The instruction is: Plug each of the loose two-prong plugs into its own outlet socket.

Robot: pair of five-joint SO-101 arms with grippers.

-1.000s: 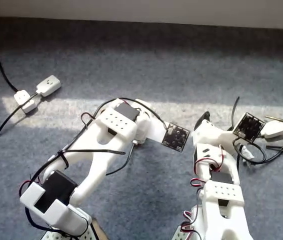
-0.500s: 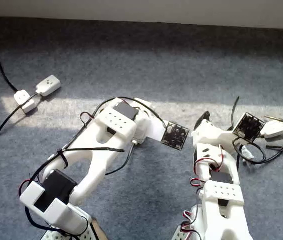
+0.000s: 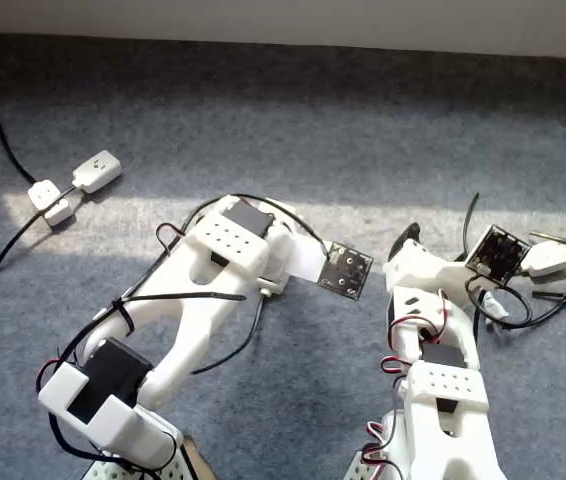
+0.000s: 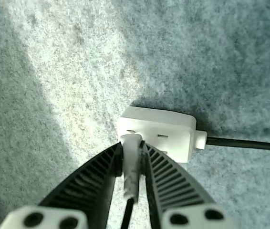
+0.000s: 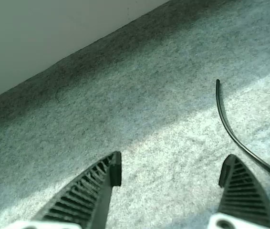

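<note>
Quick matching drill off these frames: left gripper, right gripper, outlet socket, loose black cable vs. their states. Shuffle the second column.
1. left gripper
2. right gripper
3. outlet socket
4. black cable

A. open, over bare carpet
B. white, lying on the carpet, black cord leaving one end
C. shut on a white plug
D. curves across the carpet near the right gripper

Pairs: 1-C, 2-A, 3-B, 4-D

The right gripper (image 5: 172,170) holds its jaws wide apart over grey carpet (image 5: 125,109), black cable (image 5: 222,117) nearby.
</note>
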